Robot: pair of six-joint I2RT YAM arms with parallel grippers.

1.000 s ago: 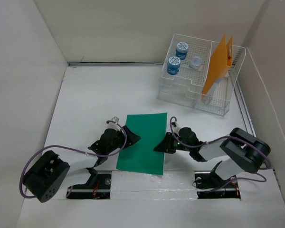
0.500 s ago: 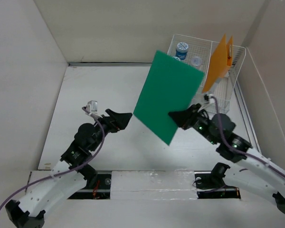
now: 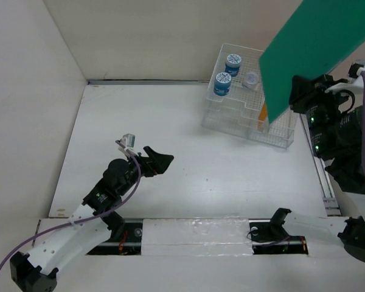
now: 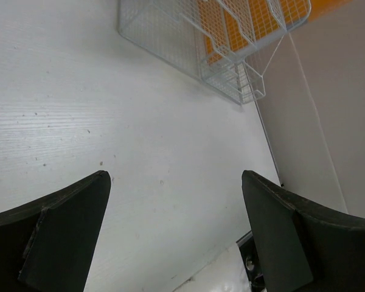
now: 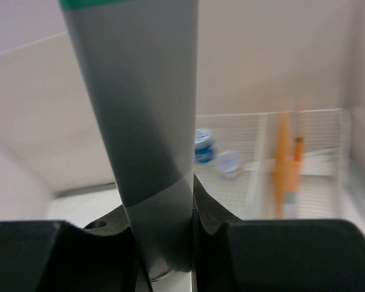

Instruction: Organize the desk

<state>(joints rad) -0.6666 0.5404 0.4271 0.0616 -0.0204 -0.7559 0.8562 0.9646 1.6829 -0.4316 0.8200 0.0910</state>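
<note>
**Left gripper** (image 3: 160,162): jaws spread wide, empty, touching nothing. It hovers over the desk (image 3: 188,134), left of centre. The wrist view shows bare tabletop between its fingers (image 4: 61,237).

**Right gripper** (image 3: 297,97): closed on the lower edge of a green sheet (image 3: 319,45), which is held aloft and tilted above the wire rack (image 3: 231,125).

**Desk:** white tabletop, spanning the space between the wall panels.

**Wire rack:** far right corner of the desk, holding two blue-lidded pots (image 3: 222,84) and an orange folder (image 3: 263,113).

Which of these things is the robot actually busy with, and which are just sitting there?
In the job: green sheet, held aloft; wire rack; desk.
Just sitting: two blue-lidded jars, small clear pot, orange sheet, all in the rack.
</note>
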